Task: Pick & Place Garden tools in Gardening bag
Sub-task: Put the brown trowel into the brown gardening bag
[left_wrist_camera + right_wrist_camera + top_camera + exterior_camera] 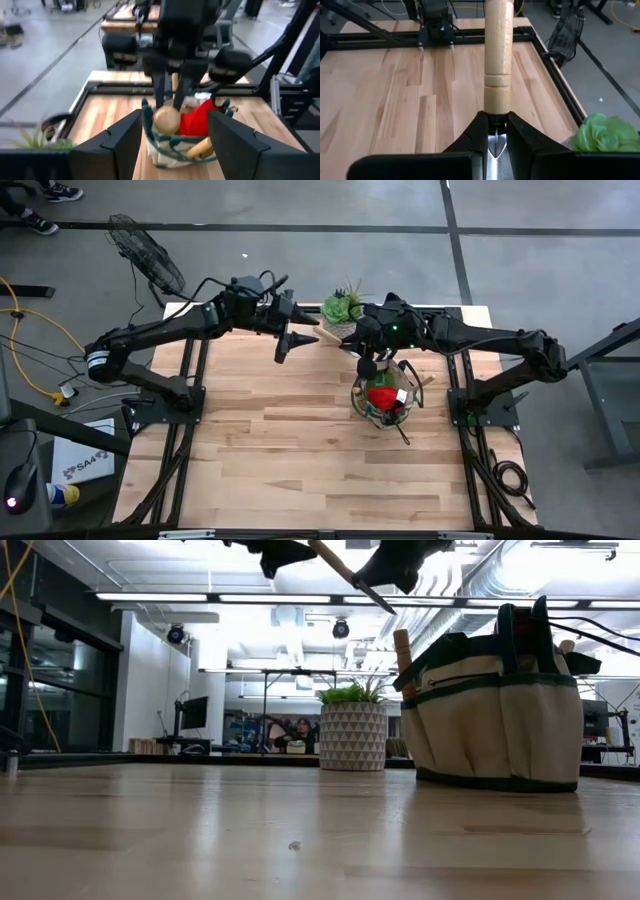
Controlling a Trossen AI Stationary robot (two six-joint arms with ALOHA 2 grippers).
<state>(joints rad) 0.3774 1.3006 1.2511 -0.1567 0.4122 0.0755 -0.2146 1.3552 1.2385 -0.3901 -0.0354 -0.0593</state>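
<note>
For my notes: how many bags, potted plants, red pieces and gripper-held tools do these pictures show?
gardening bag: 1
potted plant: 1
red piece inside the bag: 1
wooden-handled tool held by the right gripper: 1
Total: 4

I see two matte black jointed arms, boxy housings, thin black cables looped behind each pincer. Left black two-finger gripper [297, 338]: broad angular fingers. Right black two-finger gripper [367, 367]: narrow tapered fingers.
</note>
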